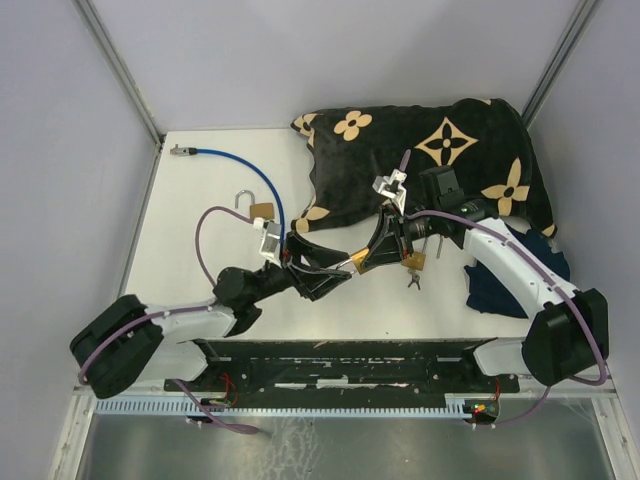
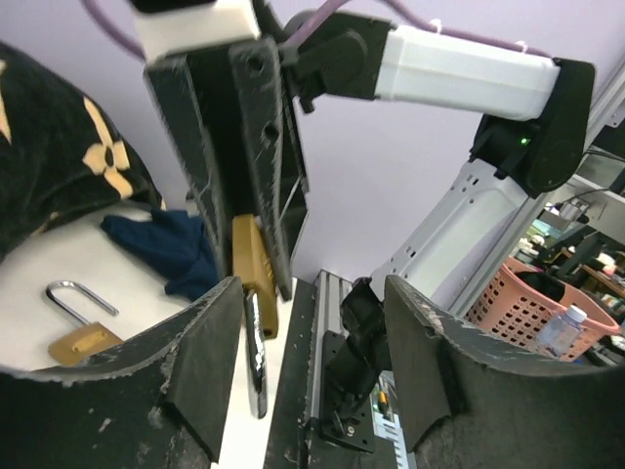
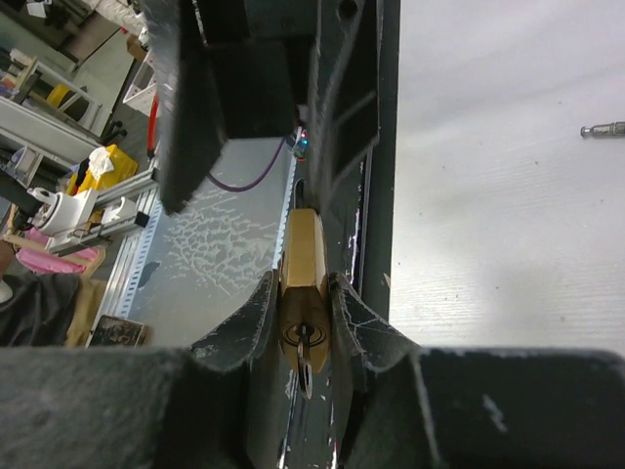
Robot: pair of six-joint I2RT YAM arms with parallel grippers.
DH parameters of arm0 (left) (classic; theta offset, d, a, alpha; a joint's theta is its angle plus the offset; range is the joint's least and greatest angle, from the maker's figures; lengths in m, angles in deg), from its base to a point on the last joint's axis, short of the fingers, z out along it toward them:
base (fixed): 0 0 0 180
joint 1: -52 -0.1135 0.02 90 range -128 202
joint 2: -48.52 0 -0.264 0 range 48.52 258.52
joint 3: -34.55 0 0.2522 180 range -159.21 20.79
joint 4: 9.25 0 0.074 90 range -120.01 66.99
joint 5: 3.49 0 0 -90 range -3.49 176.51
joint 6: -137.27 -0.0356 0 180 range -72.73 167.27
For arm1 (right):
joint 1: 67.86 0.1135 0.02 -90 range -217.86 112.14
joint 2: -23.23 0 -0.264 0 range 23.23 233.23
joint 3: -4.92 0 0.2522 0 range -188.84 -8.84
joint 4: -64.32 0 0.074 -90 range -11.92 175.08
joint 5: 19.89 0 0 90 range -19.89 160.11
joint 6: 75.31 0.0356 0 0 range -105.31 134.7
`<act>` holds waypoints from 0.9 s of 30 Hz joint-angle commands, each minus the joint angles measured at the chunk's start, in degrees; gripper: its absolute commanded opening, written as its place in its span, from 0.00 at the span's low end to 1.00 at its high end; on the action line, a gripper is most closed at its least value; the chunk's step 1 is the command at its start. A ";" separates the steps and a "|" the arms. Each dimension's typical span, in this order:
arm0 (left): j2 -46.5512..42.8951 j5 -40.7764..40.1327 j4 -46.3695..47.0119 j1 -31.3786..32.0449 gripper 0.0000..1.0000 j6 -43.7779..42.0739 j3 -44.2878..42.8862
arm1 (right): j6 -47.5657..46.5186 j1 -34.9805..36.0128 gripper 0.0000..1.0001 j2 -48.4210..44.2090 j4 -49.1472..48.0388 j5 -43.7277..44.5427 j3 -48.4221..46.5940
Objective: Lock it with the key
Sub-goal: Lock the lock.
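My right gripper (image 1: 362, 260) is shut on a brass padlock (image 3: 304, 278) and holds it above the table. A key (image 3: 306, 360) sits in the keyhole, facing the right wrist camera. In the left wrist view the padlock (image 2: 252, 256) hangs from the right fingers (image 2: 229, 147). Its silver shackle (image 2: 256, 357) points toward my left gripper (image 2: 311, 293), close to that gripper's left finger. My left gripper (image 1: 338, 272) is open and empty, tip to tip with the right one.
A second brass padlock (image 1: 257, 209) with an open shackle lies by a blue cable (image 1: 245, 165). Another padlock with keys (image 1: 413, 265) lies under the right wrist. A black patterned cloth (image 1: 440, 140) covers the back right.
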 commanded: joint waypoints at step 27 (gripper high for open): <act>-16.57 7.31 -63.20 -1.42 0.76 -23.80 -17.49 | -42.20 2.44 0.02 9.71 41.17 6.66 -14.52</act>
